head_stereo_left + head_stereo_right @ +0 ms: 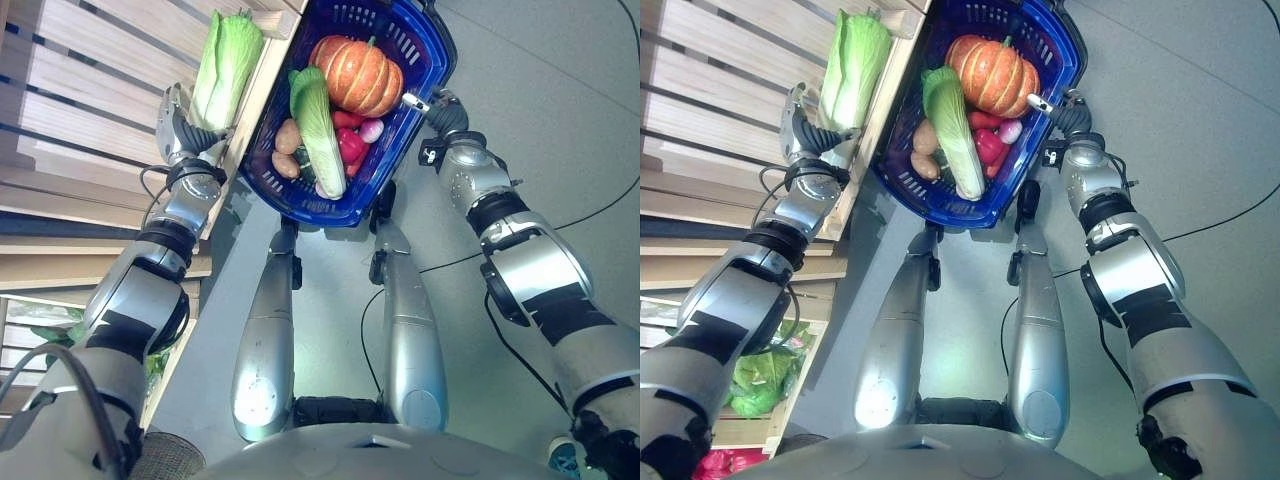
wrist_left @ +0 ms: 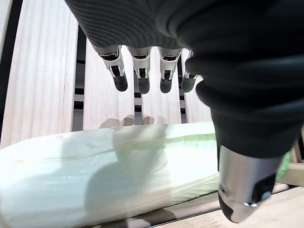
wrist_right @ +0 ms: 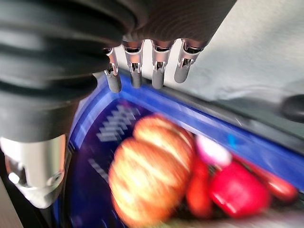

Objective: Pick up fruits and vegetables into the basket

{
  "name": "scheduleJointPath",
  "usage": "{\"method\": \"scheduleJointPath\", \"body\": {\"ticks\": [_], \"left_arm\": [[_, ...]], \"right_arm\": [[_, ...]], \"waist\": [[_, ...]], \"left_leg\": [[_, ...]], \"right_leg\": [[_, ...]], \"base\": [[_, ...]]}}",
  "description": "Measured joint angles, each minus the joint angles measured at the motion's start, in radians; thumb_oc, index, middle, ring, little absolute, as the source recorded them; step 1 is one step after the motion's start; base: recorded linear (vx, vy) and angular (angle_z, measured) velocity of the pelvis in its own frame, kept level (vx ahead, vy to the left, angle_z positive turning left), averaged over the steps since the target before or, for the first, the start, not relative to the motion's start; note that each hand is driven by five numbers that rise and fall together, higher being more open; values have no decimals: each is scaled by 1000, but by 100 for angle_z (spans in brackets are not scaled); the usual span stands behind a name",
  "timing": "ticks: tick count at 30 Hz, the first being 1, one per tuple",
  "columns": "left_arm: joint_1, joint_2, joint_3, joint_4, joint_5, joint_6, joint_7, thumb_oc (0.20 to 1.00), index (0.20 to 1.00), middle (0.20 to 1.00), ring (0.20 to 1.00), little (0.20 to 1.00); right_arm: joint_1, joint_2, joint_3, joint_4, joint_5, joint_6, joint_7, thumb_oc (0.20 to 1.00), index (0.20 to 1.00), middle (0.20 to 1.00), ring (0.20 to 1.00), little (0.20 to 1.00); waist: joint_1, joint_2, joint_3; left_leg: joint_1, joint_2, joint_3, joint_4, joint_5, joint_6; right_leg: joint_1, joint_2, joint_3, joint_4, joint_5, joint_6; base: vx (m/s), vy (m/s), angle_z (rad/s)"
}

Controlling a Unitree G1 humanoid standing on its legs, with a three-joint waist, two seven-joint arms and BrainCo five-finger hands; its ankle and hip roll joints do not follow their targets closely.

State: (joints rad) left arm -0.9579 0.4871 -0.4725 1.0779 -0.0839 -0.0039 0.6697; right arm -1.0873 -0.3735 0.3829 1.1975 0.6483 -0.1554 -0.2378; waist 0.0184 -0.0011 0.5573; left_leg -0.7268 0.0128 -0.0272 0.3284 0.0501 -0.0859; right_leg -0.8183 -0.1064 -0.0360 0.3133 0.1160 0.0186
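Step in hand: reach for cabbage (image 1: 226,66) lying on slatted wooden shelf (image 1: 90,120), far left. Left hand (image 1: 178,128) beside it, fingers (image 2: 142,78) straight, apart, not yet closed round it. Right hand (image 1: 441,110) at blue basket (image 1: 425,45) rim, fingers straight over it, no grip visible; basket already holds pumpkin (image 1: 355,72), second cabbage (image 1: 318,125), potatoes (image 1: 287,148), red produce. Next: curl around cabbage, lift, carry right into basket.

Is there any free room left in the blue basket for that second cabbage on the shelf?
Little. The blue basket holds a pumpkin, a cabbage, potatoes and red produce. Bare mesh shows at the far end above the pumpkin. The shelf cabbage lies on wooden slats, bare beside it.
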Motion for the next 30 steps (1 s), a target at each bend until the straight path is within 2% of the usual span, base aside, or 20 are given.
{"method": "scheduleJointPath", "body": {"ticks": [2,7,9,17,21,30], "left_arm": [[0,-2,0,12,0,1,13,1000,1000,1000,1000,1000],[1,-3,1,58,5,1,21,1000,1000,1000,1000,1000],[0,-3,1,88,5,1,22,1000,1000,1000,1000,1000],[0,2,6,154,5,1,12,1000,1000,1000,1000,1000],[9,14,7,174,4,4,-9,1000,1000,1000,1000,1000],[-1,24,8,215,-1,52,-50,1000,1000,1000,1000,1000]], "right_arm": [[59,-4,-26,-27,-1,-50,-43,1000,1000,1000,1000,1000],[135,-19,-60,-22,-1,-109,-133,1000,1000,1000,1000,1000],[175,-41,-73,-10,2,-112,-159,1000,1000,1000,1000,1000],[257,-112,-152,77,21,-116,-173,1000,1000,1000,1000,1000],[259,-118,-153,91,28,-116,-168,1000,1000,1000,1000,1000],[251,-119,-152,92,39,-129,-144,1000,1000,1000,1000,1000]], "waist": [[-15,0,0],[-32,0,0],[-48,0,0],[-63,0,0],[-80,-1,-1],[-93,-2,-1]], "left_leg": [[-1,0,4,-3,-3,1],[-3,6,25,-3,-14,1],[-3,6,26,-3,-19,2],[-1,7,38,1,-30,6],[-2,7,47,19,-42,10],[-5,7,49,20,-45,12]], "right_leg": [[-3,1,4,-2,0,0],[-16,11,30,-11,5,6],[-15,13,33,-17,5,6],[-15,17,51,-26,8,11],[-11,17,58,-27,11,15],[-10,17,59,-34,14,18]], "base": [[-6,47,-5],[0,27,-13],[11,8,-7],[12,3,-5],[5,3,-4],[0,0,0]]}}
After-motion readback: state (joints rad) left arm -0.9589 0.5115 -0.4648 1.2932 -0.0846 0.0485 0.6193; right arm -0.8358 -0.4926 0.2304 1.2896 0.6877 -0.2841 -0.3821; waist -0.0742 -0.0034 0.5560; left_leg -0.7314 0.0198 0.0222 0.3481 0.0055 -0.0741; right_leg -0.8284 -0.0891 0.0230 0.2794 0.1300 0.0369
